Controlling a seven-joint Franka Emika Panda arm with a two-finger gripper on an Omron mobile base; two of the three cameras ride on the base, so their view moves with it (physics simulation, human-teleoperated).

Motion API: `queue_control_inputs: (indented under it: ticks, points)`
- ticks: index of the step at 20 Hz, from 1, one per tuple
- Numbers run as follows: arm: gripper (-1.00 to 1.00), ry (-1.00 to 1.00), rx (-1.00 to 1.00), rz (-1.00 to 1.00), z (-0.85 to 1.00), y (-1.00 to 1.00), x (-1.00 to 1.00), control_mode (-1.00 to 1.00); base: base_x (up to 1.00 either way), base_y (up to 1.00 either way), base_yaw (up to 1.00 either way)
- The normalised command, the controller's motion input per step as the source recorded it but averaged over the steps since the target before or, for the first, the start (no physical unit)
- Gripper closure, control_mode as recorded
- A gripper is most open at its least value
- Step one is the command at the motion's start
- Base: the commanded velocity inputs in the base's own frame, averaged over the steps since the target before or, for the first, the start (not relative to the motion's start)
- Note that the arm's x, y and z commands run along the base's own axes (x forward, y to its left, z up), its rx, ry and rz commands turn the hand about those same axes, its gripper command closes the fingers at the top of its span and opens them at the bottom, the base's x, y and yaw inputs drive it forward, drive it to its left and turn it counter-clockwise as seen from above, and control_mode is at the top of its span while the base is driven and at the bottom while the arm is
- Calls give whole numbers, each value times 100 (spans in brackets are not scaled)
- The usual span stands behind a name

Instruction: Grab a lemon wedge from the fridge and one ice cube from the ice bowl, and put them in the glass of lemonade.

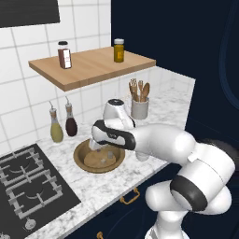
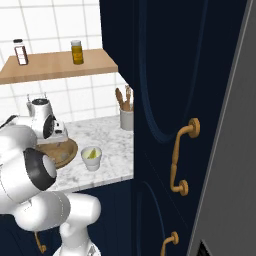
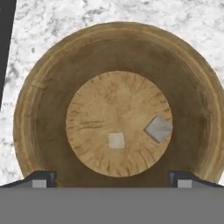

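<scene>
Brown wood lay under your pincer (image 3: 112,181): the ice bowl (image 3: 39,109) sat directly below it, and the jaws stood spread as wide as they go, with nothing between them. Two ice cubes rested on the bowl's flat floor. The paler ice cube (image 3: 116,140) lay almost on the pincer's centre line, just ahead of the fingertips (image 3: 40,180); the greyer second cube (image 3: 158,129) sat beside it towards the right-hand finger, close but apart, turned cornerwise.

You judged the step in hand to be the pick of one cube, and the centred one looked the better choice. It would have paid to come straight down, keep that cube midway between the fingers, and line the pads up with its flat faces, not its corners. You needed to stop short of the bowl floor and watch that the right finger did not nudge the second cube, which looked likely to slide on the smooth wood.

The glass of lemonade (image 2: 92,158) stood on the marble counter (image 2: 110,145) just beyond the bowl's rim, a yellow bit, apparently the lemon wedge (image 2: 90,153), already showing in it.

The shelf jars (image 1: 65,55) carried labels, but no writing on them could be read.
</scene>
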Motion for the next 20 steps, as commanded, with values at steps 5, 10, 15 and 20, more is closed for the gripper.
queue_control_inputs:
  ticks: [5, 10, 15, 20]
  points:
    - [-100, -1, -15, 6, -77, 33, 7, -100, 0, 0, 0]
    - [-100, 12, -7, 0, -32, 4, 20, -100, 0, 0, 0]
    - [-100, 10, 8, 0, 8, -1, 34, -100, 0, 0, 0]
    - [-100, 4, 3, 0, -11, 0, 6, -100, 0, 0, 0]
